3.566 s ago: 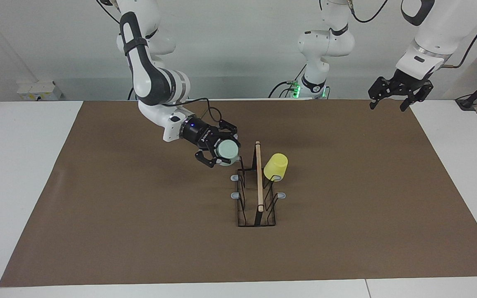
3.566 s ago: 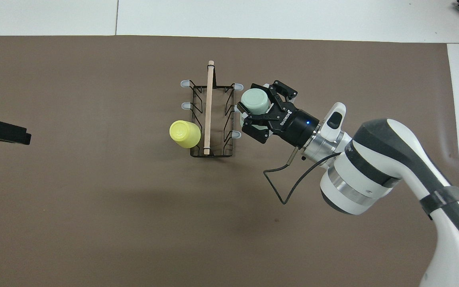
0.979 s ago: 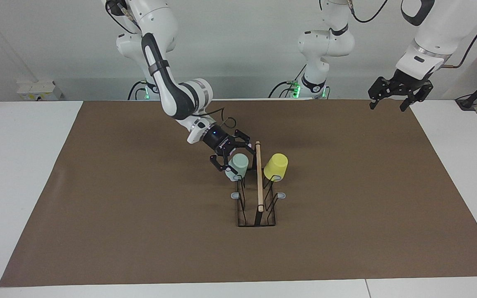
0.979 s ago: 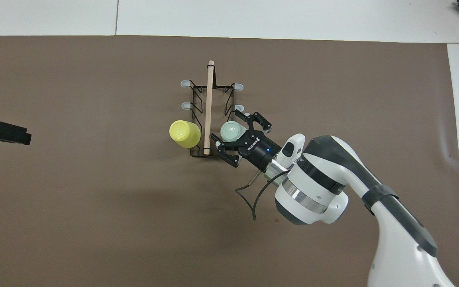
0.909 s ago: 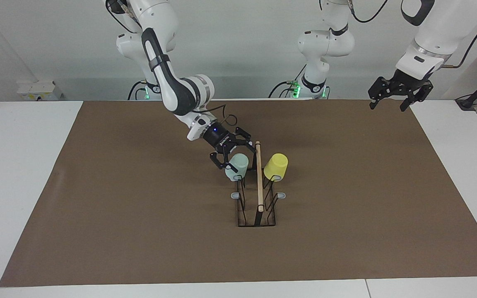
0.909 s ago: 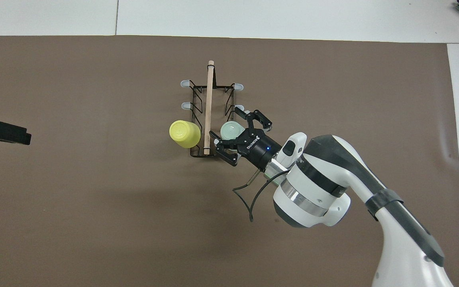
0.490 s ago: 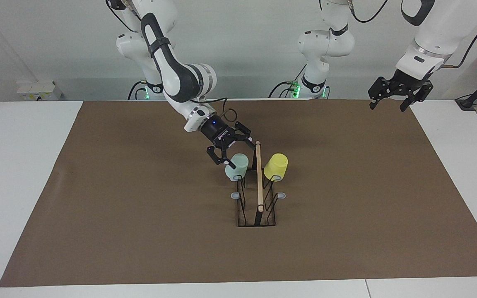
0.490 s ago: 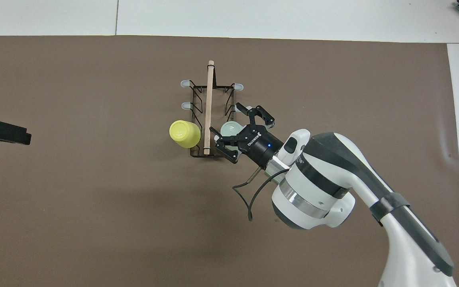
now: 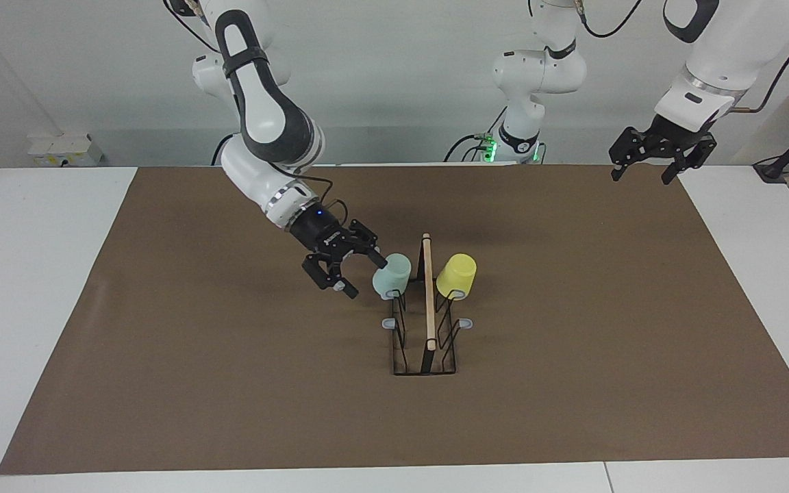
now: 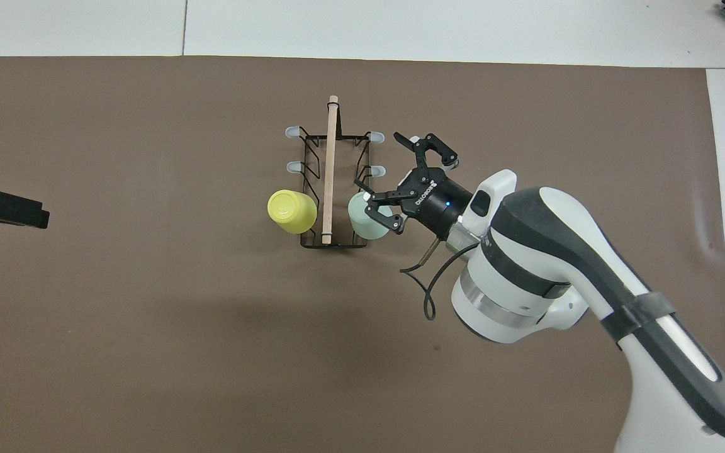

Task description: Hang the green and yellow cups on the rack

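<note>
as right gripper [image 9: 340, 268] is backing off beside rack [image 9: 428, 301], fingers spread and empty, green cup [image 9: 392, 276] is sitting upturned on prong, released a second ago; yellow cup [image 9: 456, 276] is hanging on facing prong, so both look hung. left gripper [image 9: 653, 159] is waiting, jaws open, over mat's left edge.

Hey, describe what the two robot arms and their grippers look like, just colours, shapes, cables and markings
Both arms are glossy white, rounded segments with dark grey or black joint panels and silver rings near the wrist. The right gripper is black and skeletal with two fingers, white lettering, a small blue light, and a thin black cable looping off the wrist. The left gripper looks alike, with black cables along its arm.
</note>
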Action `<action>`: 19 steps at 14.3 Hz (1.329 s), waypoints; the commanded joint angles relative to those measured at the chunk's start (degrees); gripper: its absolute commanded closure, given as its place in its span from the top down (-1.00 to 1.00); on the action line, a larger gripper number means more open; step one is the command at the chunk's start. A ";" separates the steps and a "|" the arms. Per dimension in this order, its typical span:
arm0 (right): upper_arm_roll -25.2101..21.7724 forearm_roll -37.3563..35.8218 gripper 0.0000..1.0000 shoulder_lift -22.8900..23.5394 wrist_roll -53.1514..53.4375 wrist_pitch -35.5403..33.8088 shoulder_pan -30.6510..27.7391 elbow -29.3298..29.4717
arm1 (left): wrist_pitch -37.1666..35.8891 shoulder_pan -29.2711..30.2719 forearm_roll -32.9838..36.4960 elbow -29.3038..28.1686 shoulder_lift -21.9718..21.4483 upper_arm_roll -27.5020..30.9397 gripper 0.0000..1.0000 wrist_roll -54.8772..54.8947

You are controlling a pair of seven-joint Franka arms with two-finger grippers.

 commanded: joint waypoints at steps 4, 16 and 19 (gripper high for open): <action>-9.64 -26.48 1.00 0.40 15.30 -19.69 -3.37 2.92 | -0.34 -1.00 0.99 -0.72 -0.75 0.65 1.00 -0.89; -17.13 -70.00 1.00 -3.28 58.63 -43.72 -3.01 11.80 | -0.34 -1.09 0.99 -0.80 -0.75 0.65 1.00 -0.89; -18.89 -77.48 1.00 -4.69 67.42 -46.44 -2.93 11.89 | -0.34 -1.09 0.99 -0.80 -0.75 0.65 1.00 -0.89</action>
